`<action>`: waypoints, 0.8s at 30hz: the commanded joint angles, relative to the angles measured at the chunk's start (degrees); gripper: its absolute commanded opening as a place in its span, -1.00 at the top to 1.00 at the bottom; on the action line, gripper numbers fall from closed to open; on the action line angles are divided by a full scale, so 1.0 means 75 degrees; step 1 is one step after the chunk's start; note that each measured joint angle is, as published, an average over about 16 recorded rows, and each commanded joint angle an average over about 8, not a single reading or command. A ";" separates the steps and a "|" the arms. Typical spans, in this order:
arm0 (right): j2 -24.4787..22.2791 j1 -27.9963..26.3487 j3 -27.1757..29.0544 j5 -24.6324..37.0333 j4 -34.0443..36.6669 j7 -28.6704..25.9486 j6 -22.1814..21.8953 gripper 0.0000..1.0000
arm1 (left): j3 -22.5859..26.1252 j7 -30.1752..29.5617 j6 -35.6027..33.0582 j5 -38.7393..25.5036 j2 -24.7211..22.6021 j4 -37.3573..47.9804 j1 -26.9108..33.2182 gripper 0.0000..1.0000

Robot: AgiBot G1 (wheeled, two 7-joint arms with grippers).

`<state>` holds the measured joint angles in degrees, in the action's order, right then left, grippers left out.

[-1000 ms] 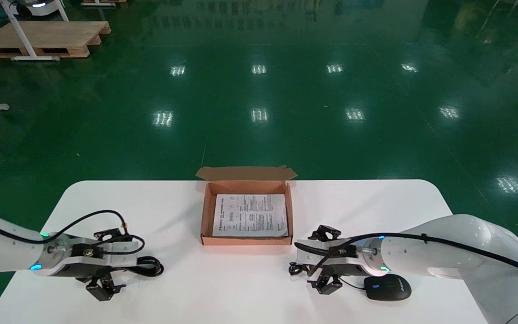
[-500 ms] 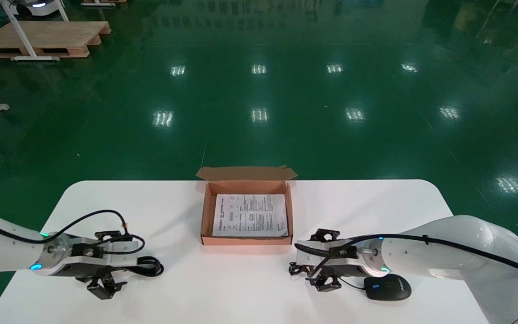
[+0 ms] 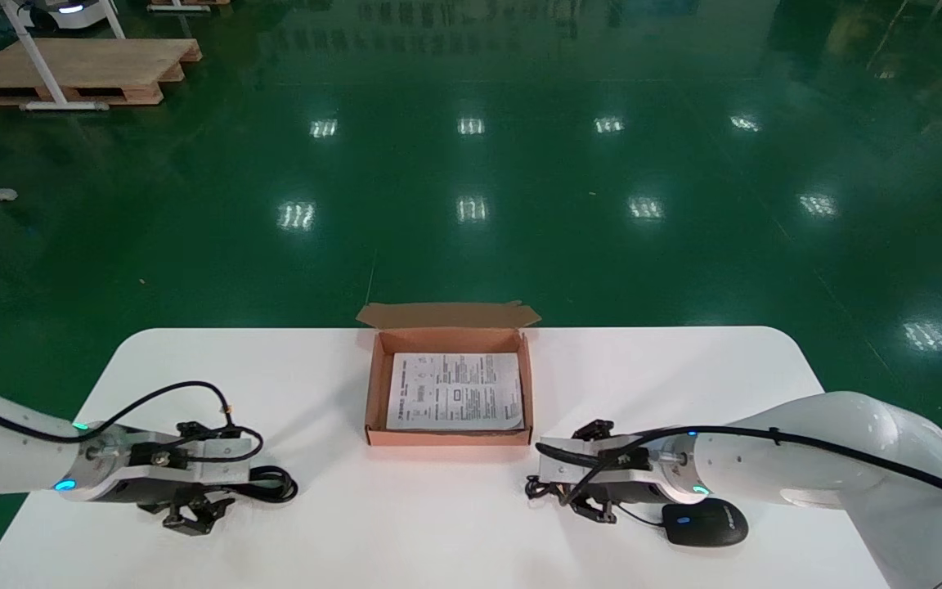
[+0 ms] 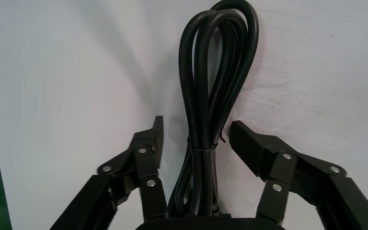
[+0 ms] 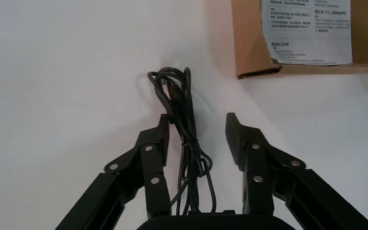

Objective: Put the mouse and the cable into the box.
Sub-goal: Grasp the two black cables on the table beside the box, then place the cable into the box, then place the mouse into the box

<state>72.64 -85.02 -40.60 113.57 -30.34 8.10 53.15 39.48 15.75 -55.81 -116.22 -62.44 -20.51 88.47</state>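
Note:
An open cardboard box (image 3: 370,393) holding a printed sheet (image 3: 453,391) stands mid-table. At the left lies a thick black cable (image 3: 275,484), coiled and tied (image 4: 220,57). My left gripper (image 3: 242,483) (image 4: 196,129) is low over it, open, one finger on each side of the bundle, neither touching it. At the right, the black mouse (image 3: 704,522) rests on the table with its thin cord (image 3: 538,491) bunched up (image 5: 175,91). My right gripper (image 3: 549,488) (image 5: 197,122) is open astride that cord, with one finger close against it.
The white table (image 3: 405,523) ends in a rounded far edge just behind the box's raised flap (image 3: 446,314). A corner of the box (image 5: 254,48) lies just beyond the right fingertips. Green floor surrounds the table.
Both grippers have sunk lower toward the table around their bundles, and their fingers look less spread. The mouse, cable and box have not moved.

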 commanded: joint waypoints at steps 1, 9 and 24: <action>-0.0001 0.0001 0.0000 0.0000 -0.0005 -0.0001 0.0002 1.00 | 0.0000 -0.0001 0.0000 0.0000 0.0001 -0.0002 -0.0001 1.00; -0.0005 0.0005 0.0000 0.0000 -0.0016 -0.0006 0.0006 1.00 | 0.0000 -0.0002 0.0000 0.0000 0.0002 -0.0005 -0.0003 1.00; -0.0009 0.0007 0.0000 -0.0001 -0.0020 -0.0007 0.0006 1.00 | 0.0001 -0.0001 0.0000 -0.0002 0.0001 -0.0004 -0.0003 1.00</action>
<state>72.56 -84.98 -40.60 113.58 -30.51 8.04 53.18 39.48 15.73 -55.79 -116.23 -62.41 -20.55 88.47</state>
